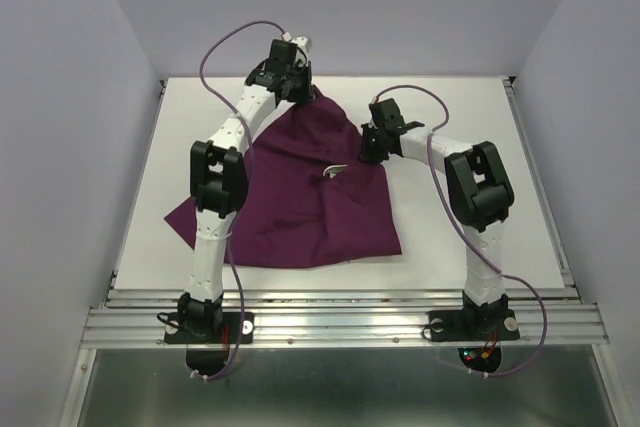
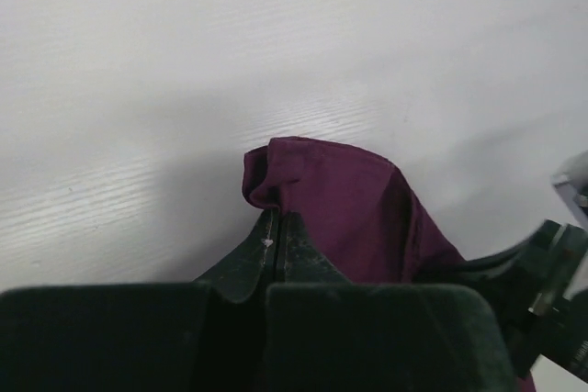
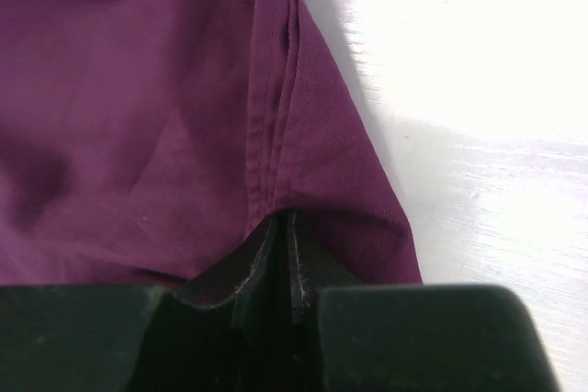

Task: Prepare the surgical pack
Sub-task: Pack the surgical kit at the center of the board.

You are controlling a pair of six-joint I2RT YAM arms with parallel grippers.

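Observation:
The dark-purple cloth lies bunched on the white table, folded over on itself. My left gripper is at the cloth's far corner, and its jaws are shut on that raised corner, pinched at the fingertips. My right gripper is at the cloth's right edge, shut on the stitched hem, which it grips at the tips. A small shiny sliver shows at a fold in the middle of the cloth; I cannot tell what it is. Tray, scissors, tweezers, gauze and packets are out of view.
The white table runs out to the right and behind the cloth. A ribbed metal rail lines the near edge by the arm bases. Pale walls close in the left, right and back sides.

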